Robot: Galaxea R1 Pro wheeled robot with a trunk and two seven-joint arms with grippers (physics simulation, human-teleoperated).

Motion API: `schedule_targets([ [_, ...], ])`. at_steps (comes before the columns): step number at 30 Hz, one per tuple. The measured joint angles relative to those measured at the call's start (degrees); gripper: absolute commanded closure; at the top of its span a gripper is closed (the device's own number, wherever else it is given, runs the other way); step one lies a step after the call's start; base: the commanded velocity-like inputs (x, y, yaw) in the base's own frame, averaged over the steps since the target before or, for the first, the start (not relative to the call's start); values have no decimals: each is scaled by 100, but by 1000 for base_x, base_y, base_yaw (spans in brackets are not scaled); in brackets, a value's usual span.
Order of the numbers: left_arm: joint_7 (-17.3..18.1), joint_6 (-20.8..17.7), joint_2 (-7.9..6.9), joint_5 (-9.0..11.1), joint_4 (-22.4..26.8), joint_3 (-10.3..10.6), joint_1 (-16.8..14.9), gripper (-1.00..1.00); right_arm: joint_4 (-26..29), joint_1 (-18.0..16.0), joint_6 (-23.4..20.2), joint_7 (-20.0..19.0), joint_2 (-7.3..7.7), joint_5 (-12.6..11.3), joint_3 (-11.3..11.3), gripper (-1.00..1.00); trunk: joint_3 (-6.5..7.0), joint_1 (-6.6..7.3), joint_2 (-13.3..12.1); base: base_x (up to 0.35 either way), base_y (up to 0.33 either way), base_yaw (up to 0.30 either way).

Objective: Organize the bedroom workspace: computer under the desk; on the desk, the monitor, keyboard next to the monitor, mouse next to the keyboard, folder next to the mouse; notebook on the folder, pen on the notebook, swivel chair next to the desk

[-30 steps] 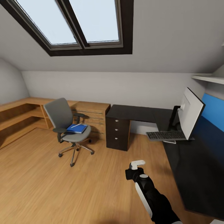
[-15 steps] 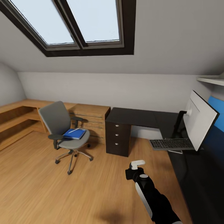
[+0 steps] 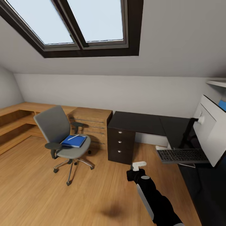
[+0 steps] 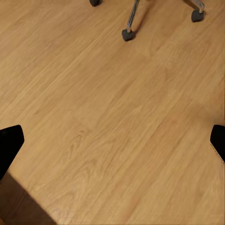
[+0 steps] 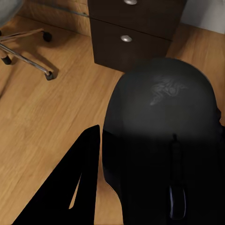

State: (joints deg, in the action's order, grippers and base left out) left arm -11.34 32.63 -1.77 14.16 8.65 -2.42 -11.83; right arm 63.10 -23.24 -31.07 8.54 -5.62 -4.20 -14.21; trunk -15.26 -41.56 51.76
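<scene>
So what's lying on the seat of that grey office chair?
A flat blue folder lies on the swivel chair seat, with a thin white pen resting on top. Whether anything sits between or beneath them cannot be seen.

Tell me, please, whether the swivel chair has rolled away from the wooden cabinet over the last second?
No. The swivel chair keeps its place beside the wooden cabinet, with the folder on its seat. The whole head view has shifted, so the camera moved, not the chair.

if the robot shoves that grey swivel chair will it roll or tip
The grey upholstered swivel chair would likely roll easily: its chrome five-star base rides on casters over smooth wooden floor. A high push on the backrest might tip it; the bright blue folder on the seat could slide.
</scene>
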Motion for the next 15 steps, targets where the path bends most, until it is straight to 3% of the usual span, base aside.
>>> schedule_targets([
  [15,-4,-5,0,-1,3,10,0,-100,38,3,44,12,5,0,12,100,270,330,-602,328,77,0],
])
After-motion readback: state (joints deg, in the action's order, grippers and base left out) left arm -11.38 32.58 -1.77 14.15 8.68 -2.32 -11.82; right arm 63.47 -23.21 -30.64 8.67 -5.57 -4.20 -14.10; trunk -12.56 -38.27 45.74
